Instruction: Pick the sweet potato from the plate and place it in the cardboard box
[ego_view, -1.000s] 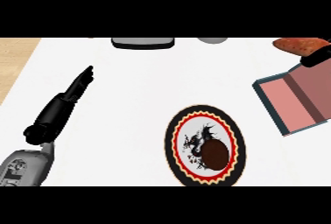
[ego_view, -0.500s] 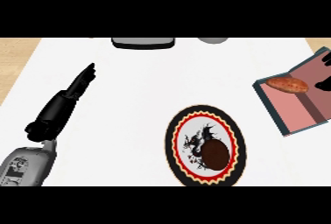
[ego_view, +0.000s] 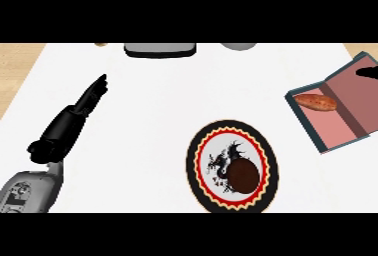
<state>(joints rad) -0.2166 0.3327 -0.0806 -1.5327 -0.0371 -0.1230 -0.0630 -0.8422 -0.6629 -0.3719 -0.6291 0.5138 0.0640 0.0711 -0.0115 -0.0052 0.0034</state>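
Here the sweet potato (ego_view: 316, 102) is lying in the cardboard box (ego_view: 338, 129) at the frame's right, well apart from the plate (ego_view: 195, 167) at lower centre, while the left robot hand (ego_view: 80, 109) is resting wide and empty at left, and of the right robot hand (ego_view: 368, 72), a dark sliver at upper right, I cannot tell the state.

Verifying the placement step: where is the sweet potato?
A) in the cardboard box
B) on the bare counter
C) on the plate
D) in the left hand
A: the sweet potato lies inside the open cardboard box, well apart from the plate.
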